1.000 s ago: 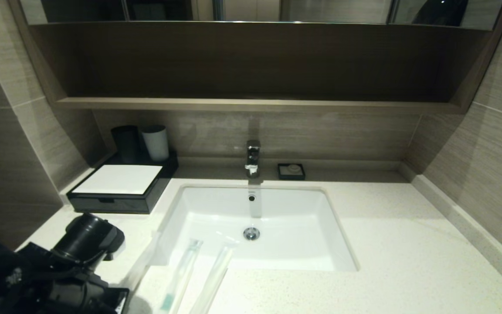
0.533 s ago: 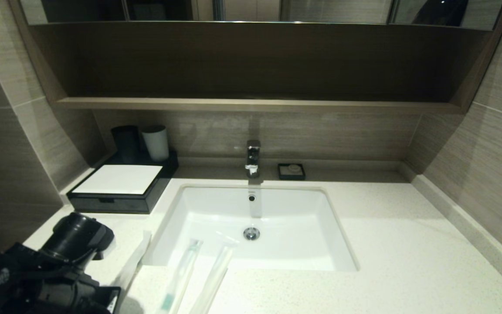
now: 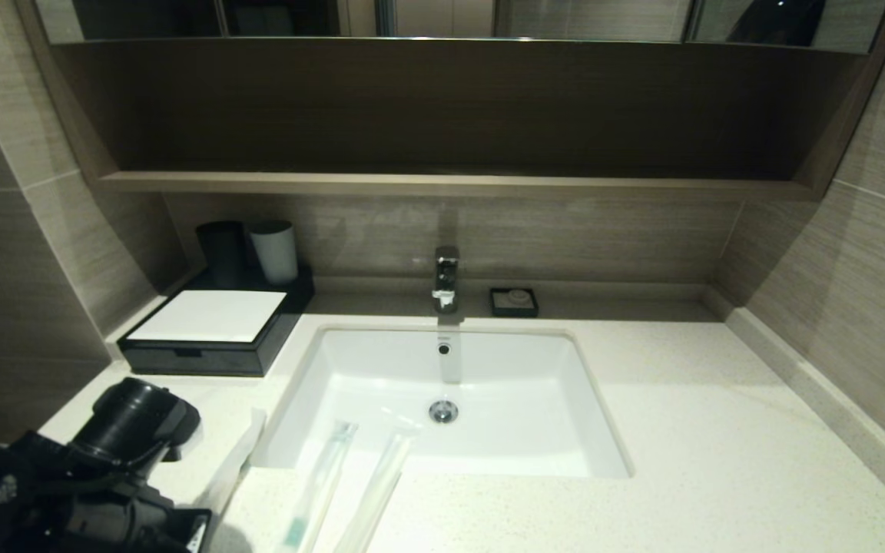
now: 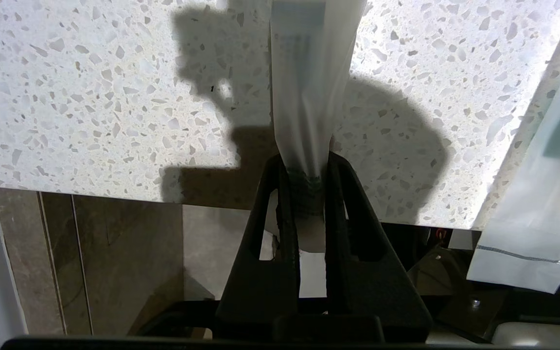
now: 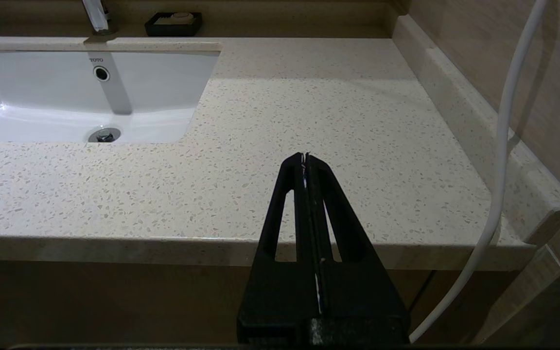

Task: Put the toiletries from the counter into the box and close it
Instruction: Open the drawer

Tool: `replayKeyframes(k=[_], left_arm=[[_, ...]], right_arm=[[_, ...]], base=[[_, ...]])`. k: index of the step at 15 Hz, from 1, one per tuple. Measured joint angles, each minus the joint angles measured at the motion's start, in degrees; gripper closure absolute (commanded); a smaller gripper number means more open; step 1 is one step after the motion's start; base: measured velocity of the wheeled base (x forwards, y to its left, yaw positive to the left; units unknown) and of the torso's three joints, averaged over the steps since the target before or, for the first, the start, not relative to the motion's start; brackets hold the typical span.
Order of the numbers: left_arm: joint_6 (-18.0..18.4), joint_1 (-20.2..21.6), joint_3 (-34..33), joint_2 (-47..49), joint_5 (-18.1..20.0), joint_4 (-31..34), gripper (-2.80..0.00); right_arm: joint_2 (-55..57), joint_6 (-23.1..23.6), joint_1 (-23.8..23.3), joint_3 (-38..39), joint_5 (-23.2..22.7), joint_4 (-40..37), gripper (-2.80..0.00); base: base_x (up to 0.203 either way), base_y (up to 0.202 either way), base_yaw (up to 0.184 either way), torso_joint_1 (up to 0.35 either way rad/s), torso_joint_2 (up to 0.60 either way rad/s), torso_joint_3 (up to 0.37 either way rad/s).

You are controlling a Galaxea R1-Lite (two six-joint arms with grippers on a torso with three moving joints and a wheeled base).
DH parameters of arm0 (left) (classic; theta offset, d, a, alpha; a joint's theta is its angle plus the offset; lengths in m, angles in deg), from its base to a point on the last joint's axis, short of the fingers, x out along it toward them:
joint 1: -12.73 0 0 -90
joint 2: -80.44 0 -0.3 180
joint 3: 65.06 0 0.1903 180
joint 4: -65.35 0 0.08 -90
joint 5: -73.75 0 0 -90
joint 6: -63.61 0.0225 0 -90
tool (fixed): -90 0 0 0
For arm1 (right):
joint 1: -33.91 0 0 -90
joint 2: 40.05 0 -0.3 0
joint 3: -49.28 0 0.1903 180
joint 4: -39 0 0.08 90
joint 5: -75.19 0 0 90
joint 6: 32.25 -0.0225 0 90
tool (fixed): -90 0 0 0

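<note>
My left gripper (image 4: pixel 307 163) is shut on one end of a whitish slim packet (image 4: pixel 309 87), which hangs over the speckled counter (image 3: pixel 681 430) near its front left edge. In the head view this packet (image 3: pixel 236 459) slants up from the left arm beside the sink's left rim. Two more toiletries lie across the sink's front edge: a toothbrush packet with a teal mark (image 3: pixel 319 484) and a plain one (image 3: pixel 377 491). The black box (image 3: pixel 212 332) with its white top sits at the back left, drawer pushed in. My right gripper (image 5: pixel 305 158) is shut and empty before the counter's front right edge.
A white sink (image 3: pixel 488 430) with a tap (image 3: pixel 445 278) fills the middle. A dark cup (image 3: pixel 220 252) and a white cup (image 3: pixel 274 250) stand behind the box. A small black soap dish (image 3: pixel 513 301) is right of the tap. A white cable (image 5: pixel 498 146) hangs by the right wall.
My left arm has drawn a little to the left with the packet, taking its far end off the sink's corner. In the last half second it barely moved.
</note>
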Motion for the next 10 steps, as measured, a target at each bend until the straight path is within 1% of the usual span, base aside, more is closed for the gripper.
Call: replayKeyframes(k=[3,4,10], left_arm=[[0.1,0.0,-0.3,0.1,0.0,0.0,0.0],[0.0,0.0,-0.4,0.1,0.0,-0.1,-2.8],[-0.4,0.0,0.0,-0.4,-0.1,0.0,-2.8]], right_arm=[[0.0,0.0,0.0,0.0,0.0,0.0,0.0],[0.0,0.0,0.0,0.0,0.0,0.0,0.0],[0.0,0.0,0.0,0.0,0.0,0.0,0.0]], base=[[0.0,0.0,0.0,0.0,0.0,0.0],[0.0,0.0,0.0,0.0,0.0,0.0],[0.0,0.0,0.0,0.0,0.0,0.0]])
